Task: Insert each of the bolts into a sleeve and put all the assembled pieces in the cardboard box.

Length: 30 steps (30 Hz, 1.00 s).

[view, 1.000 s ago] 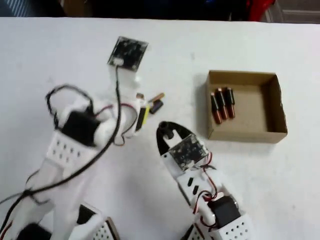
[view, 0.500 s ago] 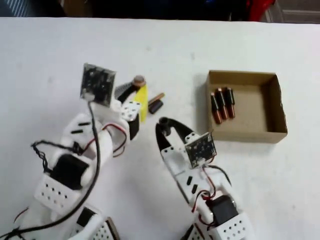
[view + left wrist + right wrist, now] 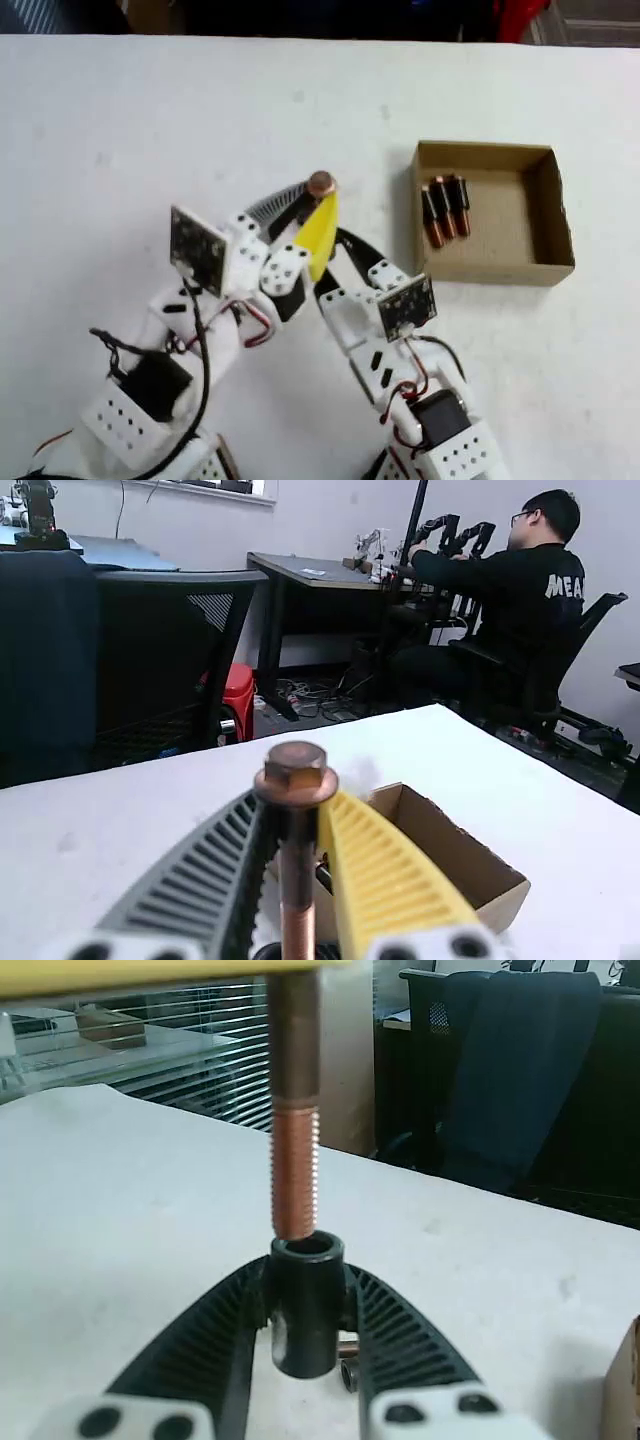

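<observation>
Bolt [image 3: 297, 880] clamped head-up in left end effector [image 3: 297, 808]; sleeve [image 3: 306, 1312] clamped in right end effector [image 3: 306, 1295]; bolt tip at sleeve mouth; three assembled pieces [image 3: 444, 210] in box [image 3: 548, 215].

The bolt [image 3: 294, 1160] is held upright in the left gripper [image 3: 296, 815], its tip at the mouth of the sleeve [image 3: 307, 1320] held in the right gripper [image 3: 307, 1275]. To their right on the surface [image 3: 150, 100], three assembled pieces [image 3: 445, 210] are laid side by side in the box [image 3: 557, 215].
</observation>
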Each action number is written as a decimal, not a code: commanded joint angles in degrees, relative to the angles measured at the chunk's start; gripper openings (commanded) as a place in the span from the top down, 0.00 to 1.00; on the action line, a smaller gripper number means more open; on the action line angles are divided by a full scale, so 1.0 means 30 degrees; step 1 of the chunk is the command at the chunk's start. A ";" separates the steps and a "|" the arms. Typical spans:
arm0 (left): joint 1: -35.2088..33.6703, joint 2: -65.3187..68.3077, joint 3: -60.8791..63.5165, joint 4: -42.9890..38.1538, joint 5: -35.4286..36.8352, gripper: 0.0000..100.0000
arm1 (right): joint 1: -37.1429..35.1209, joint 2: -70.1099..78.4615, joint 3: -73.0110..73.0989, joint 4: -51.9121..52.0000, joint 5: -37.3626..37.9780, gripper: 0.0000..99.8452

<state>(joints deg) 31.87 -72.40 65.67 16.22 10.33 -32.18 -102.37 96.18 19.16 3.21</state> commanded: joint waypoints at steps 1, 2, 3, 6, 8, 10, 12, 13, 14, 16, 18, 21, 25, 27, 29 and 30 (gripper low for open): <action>0.0396 -0.0864 0.0059 -0.0703 -0.0117 0.98 | -0.0073 -0.0220 0.0147 -0.0484 -0.0176 0.98; 0.0396 -0.0923 0.0088 -0.0703 -0.0088 0.98 | -0.0073 -0.0220 0.0147 -0.0484 -0.0176 0.98; 0.0396 -0.0923 0.0088 -0.0703 -0.0088 0.98 | -0.0073 -0.0220 0.0147 -0.0484 -0.0176 0.98; 0.0396 -0.0923 0.0088 -0.0703 -0.0088 0.98 | -0.0073 -0.0220 0.0147 -0.0454 -0.0176 0.98; 0.0396 -0.0923 0.0117 -0.0703 -0.0088 0.98 | -0.0073 -0.0220 0.0147 -0.0454 -0.0176 0.98; 0.0337 -0.0923 0.0117 -0.0733 -0.0088 0.98 | -0.0073 -0.0220 0.0147 -0.0454 -0.0176 0.98; 0.0308 -0.0894 0.0117 -0.0733 -0.0088 0.98 | -0.0073 -0.0220 0.0147 -0.0454 -0.0147 0.98; 0.0308 -0.0864 0.0117 -0.0850 -0.0088 0.98 | -0.0073 -0.0220 0.0147 -0.0454 -0.0117 0.98; 0.0308 -0.0835 0.0117 -0.1201 -0.0088 0.98 | -0.0073 -0.0220 0.0147 -0.0454 -0.0088 0.98; 0.0278 -0.0835 0.0117 -0.2022 -0.0088 0.98 | -0.0073 -0.0220 0.0147 -0.0454 -0.0059 0.98; 0.0278 -0.0835 0.0117 -0.2549 -0.0117 0.98 | -0.0073 -0.0220 0.0147 -0.0454 -0.0029 0.98; 0.0278 -0.0806 0.0176 -0.2579 -0.0176 0.98 | -0.0073 -0.0220 0.0147 -0.0454 -0.0029 0.98; 0.0249 -0.0806 0.0879 -0.2667 -0.0234 0.98 | -0.0073 -0.0220 0.0147 -0.0454 -0.0029 0.98; 0.0044 -0.0806 0.0967 -0.2667 -0.0234 0.98 | -0.0073 -0.0220 0.0147 -0.0454 -0.0029 0.98; -0.0601 -0.0806 0.1026 -0.3165 -0.0205 0.98 | -0.0073 -0.0220 0.0147 -0.0454 -0.0029 0.98; -0.0952 -0.0806 0.1055 -0.3429 -0.0117 0.98 | -0.0073 -0.0220 0.0147 -0.0454 -0.0029 0.98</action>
<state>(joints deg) 31.52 -73.54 69.54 9.63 10.33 -32.18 -102.37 96.18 19.16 3.12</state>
